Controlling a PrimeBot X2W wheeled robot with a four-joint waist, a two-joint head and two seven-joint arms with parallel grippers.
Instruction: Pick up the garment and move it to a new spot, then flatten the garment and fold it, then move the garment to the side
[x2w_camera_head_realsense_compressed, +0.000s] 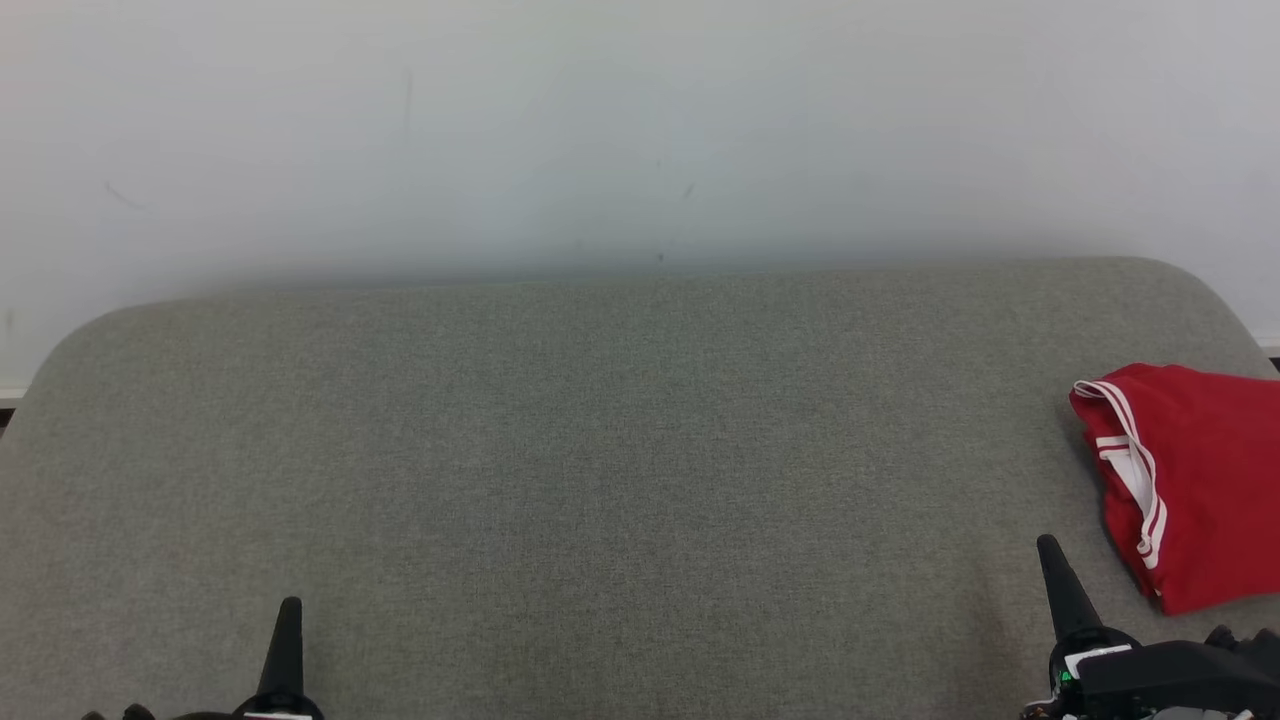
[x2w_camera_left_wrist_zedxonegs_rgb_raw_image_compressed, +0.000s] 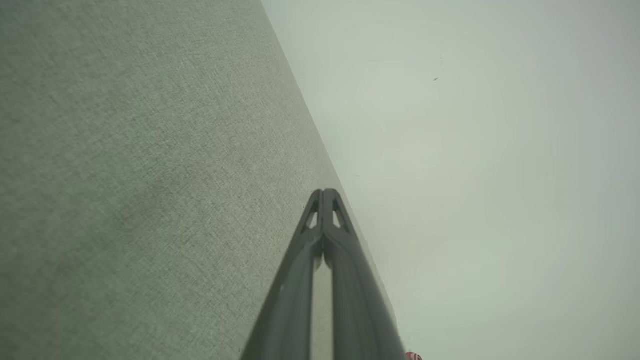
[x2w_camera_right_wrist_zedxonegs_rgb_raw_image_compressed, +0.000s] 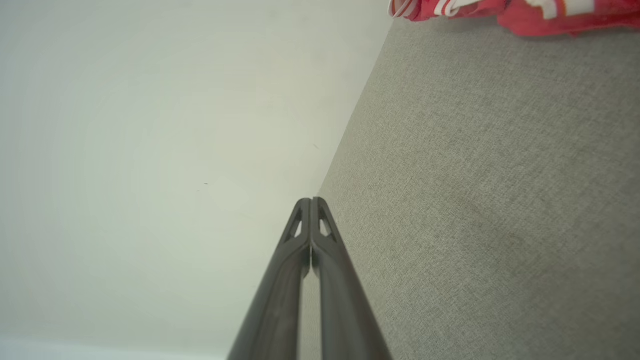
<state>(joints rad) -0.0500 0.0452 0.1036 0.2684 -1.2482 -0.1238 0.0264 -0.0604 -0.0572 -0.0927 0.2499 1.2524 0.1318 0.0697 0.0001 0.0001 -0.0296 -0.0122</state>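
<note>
A folded red garment (x2w_camera_head_realsense_compressed: 1200, 480) with white-striped trim lies at the right edge of the grey cushion (x2w_camera_head_realsense_compressed: 620, 450); the left gripper (x2w_camera_head_realsense_compressed: 290, 606) and right gripper (x2w_camera_head_realsense_compressed: 1050, 548), fingers pressed together and empty, sit at its near edge.

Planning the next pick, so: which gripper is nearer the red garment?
Right. The right gripper is just left of the red garment, near its front corner, not touching. The left gripper is far off to the left across the grey cushion.
</note>
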